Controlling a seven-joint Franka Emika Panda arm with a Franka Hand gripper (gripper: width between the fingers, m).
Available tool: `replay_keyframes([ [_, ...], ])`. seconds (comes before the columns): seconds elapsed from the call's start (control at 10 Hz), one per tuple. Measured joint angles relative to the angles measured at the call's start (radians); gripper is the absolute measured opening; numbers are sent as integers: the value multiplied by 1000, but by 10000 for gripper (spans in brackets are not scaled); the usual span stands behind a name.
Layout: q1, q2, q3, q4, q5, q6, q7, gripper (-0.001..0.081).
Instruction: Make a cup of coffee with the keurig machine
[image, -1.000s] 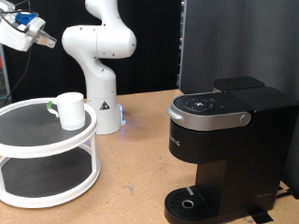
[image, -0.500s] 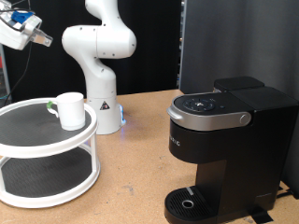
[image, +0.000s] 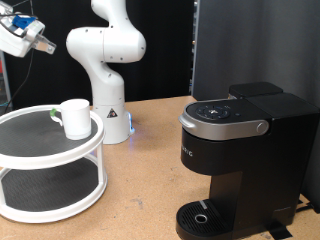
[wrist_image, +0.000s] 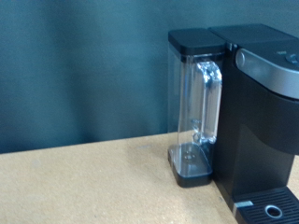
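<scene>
The white cup (image: 74, 117) stands upright on the top tier of a round white two-tier stand (image: 30, 150) at the exterior view's left. The black keurig machine (image: 240, 160) stands at the exterior view's right, its lid with the silver-grey handle (image: 228, 122) closed and its round drip base (image: 205, 217) bare. My gripper (image: 45, 45) hangs high at the exterior view's top left, well above the cup and far from the machine. The wrist view shows the machine's side (wrist_image: 266, 103) and its clear water tank (wrist_image: 198, 107). My fingers do not show there.
The white arm's base (image: 108, 110) stands on the wooden table (image: 150, 180) behind the stand. A dark panel (image: 250, 45) rises behind the machine. A small green thing (image: 52, 116) sits at the top of the cup's handle.
The gripper has shifted very slightly at the top left. The cup, the stand and the machine have not moved.
</scene>
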Motion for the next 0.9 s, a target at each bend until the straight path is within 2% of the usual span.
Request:
replay_keyframes([
  [0.5,0,33,-27,-22,-55,48,-96,2],
  [0.9,0,77,-31,-39,-65,135,-109,2],
])
